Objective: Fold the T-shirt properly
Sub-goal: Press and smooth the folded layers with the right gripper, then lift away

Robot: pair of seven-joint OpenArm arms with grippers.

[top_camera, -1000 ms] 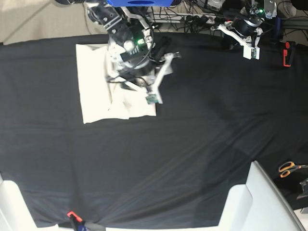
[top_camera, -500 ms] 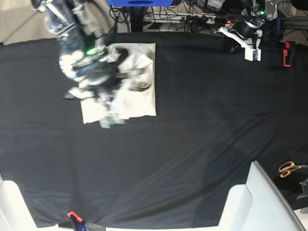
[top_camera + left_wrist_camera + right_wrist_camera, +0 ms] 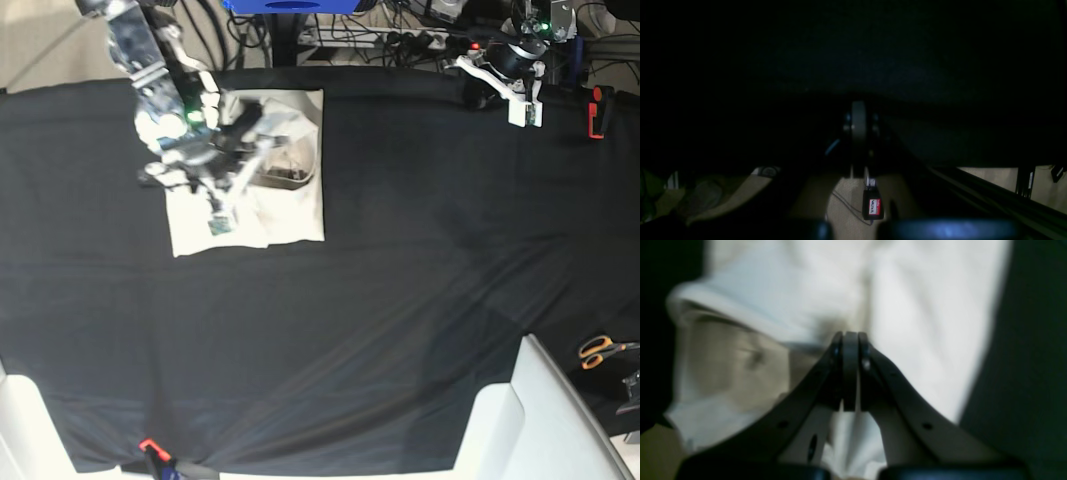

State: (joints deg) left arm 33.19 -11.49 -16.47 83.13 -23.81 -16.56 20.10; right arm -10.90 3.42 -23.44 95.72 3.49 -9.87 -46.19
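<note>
Compared with the frame a second earlier, the right arm has been shifted from above the middle of the T-shirt (image 3: 290,205) to its left part, and the cloth lies in much the same outline, with its upper right part, earlier hidden by the arm, now in view. Half a second ago the arm was blurred over the left edge; it is now seen sharper, slightly further right.

In the base view, the T-shirt is seen lying folded on the black table cloth (image 3: 400,300) in the upper left of the frame, with a raised, shadowed fold near its upper middle. The right gripper (image 3: 222,218) is held over the lower left part of the shirt. In the right wrist view, its jaws are seen pressed together, tips meeting at the centre of the frame (image 3: 850,340), with the cream fabric (image 3: 923,323) blurred behind and below them; whether a fold is pinched between them cannot be told.

The left gripper (image 3: 520,108) is parked at the upper right of the base view, near the table's far edge, well apart from the shirt. Its wrist view is very dark; the jaws appear closed at mid-frame (image 3: 858,133).

Orange-handled scissors (image 3: 605,350) are seen at the lower right edge, off the cloth.
</note>
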